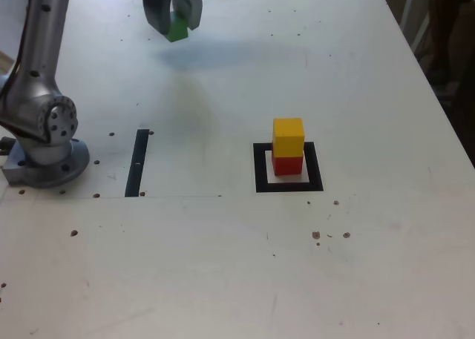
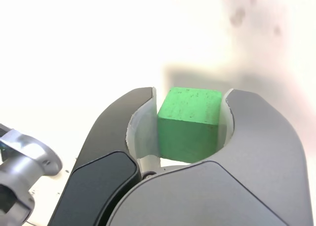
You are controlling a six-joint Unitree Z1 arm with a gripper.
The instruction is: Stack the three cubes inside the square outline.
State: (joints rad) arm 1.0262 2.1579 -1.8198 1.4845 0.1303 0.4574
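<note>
On the white tabletop, the yellow block sits on the red one inside the black square, well in from the edges, leaving only the green block, clamped between the fingers, to add.

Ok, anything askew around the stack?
Nothing spilled or toppled. The yellow cube sits on the red cube, slightly right of centre inside the square outline in the exterior view.
</note>
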